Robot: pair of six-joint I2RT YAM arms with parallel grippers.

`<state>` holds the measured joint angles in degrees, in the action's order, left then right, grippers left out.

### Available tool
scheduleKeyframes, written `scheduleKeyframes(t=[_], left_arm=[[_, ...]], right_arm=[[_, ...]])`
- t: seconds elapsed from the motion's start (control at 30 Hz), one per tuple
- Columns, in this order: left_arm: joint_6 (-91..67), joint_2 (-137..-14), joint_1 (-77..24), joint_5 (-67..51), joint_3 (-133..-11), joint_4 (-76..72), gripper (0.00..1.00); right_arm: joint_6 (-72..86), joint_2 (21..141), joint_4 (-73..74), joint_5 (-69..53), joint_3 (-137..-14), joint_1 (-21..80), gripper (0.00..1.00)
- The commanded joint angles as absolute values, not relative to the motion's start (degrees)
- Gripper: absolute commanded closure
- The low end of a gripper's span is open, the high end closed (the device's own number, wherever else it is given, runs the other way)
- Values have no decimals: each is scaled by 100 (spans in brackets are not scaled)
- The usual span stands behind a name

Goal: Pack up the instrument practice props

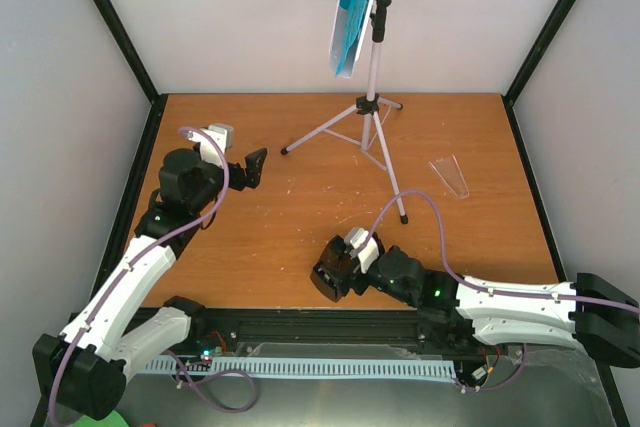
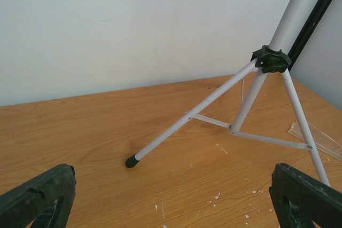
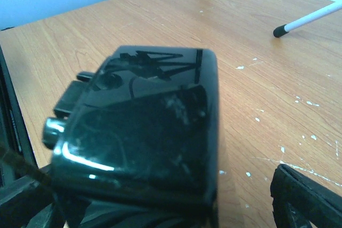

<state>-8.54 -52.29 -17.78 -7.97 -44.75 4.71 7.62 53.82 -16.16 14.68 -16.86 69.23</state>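
Note:
The grey tripod music stand [image 1: 373, 107] stands at the back middle of the table, with cyan sheet-music pages [image 1: 352, 7] on its tilted tray. In the left wrist view its legs [image 2: 251, 92] spread ahead of my open, empty left gripper [image 2: 171, 201]. That left gripper [image 1: 256, 165] hovers just left of the nearest leg tip [image 2: 131, 160]. The small black metronome [image 3: 144, 126] lies between the jaws of my right gripper [image 3: 168, 206], by the table's near edge [image 1: 330, 277]. Bare wood shows between the metronome and the right finger [image 3: 304, 198], so the right gripper is open.
A clear plastic piece [image 1: 450, 175] lies on the wood right of the stand, also seen in the left wrist view [image 2: 320, 137]. Black frame posts and white walls enclose the table. A black rail [image 1: 330, 322] runs along the near edge.

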Motion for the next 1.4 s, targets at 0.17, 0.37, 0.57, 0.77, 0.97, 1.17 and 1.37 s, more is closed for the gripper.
scheduleKeyframes(t=[0.17,0.37,0.57,0.77,0.97,1.17,1.37], left_arm=[[-931,-5358,-1758,-1001,-4544,359,1],[-940,-5357,-1758,-1001,-4534,353,1],[-940,-5380,-1758,-1062,-4536,359,1],[-983,-5424,-1758,-1169,-4529,393,0],[-1338,-6026,-1762,-1714,-4664,751,1],[-1615,-6376,-2393,-1271,-4901,1427,0],[-2148,-6063,-2624,-3041,-4331,976,4]], right_arm=[[895,5355,-1901,1539,-1717,6983,1],[1002,5396,-2015,1603,-1764,6987,4],[1060,5563,-2054,1576,-1802,6987,3],[1097,5506,-2050,1600,-1770,6992,10],[1047,5425,-2043,1410,-1683,6988,17],[1156,5263,-1886,1469,-1631,6992,24],[1238,5089,-1804,1550,-1524,6987,28]])
